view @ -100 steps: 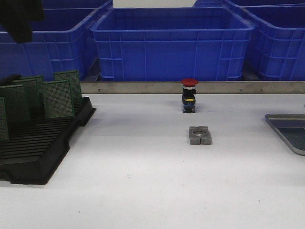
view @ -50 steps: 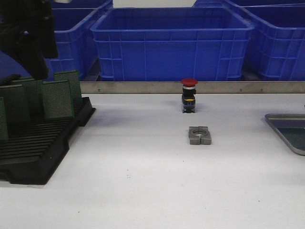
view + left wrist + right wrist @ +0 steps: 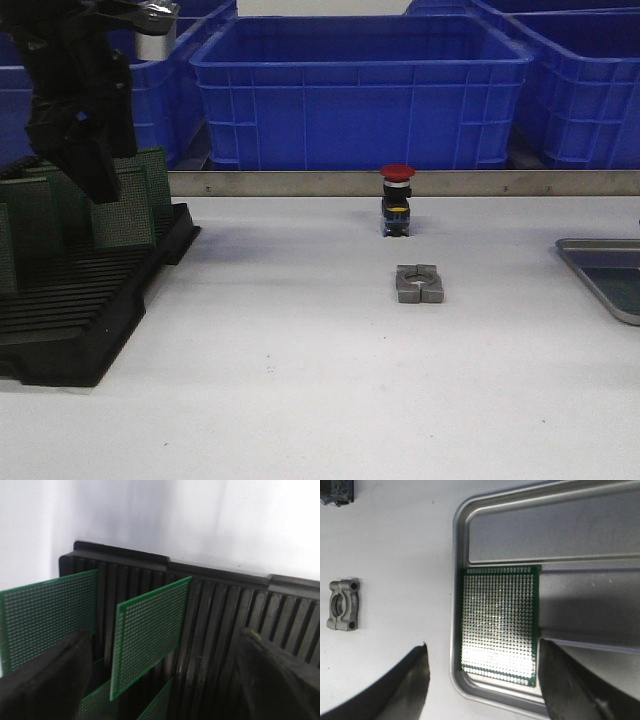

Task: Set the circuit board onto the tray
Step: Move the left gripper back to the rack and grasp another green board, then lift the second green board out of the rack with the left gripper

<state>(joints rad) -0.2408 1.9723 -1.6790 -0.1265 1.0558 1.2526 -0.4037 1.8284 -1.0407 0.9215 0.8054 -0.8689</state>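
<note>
Circuit boards [image 3: 147, 635] stand upright on edge in the slots of the black rack [image 3: 225, 610], directly between and just beyond the left arm's spread fingers [image 3: 47, 675], which hold nothing. The nearest board's face lies across the gap, so the fingers look set to close on its two flat sides. The left arm is plainly the nearer one. Under the right arm's open, empty fingers [image 3: 580, 685], another board [image 3: 500, 625] lies flat on the tray [image 3: 460, 540].
</note>
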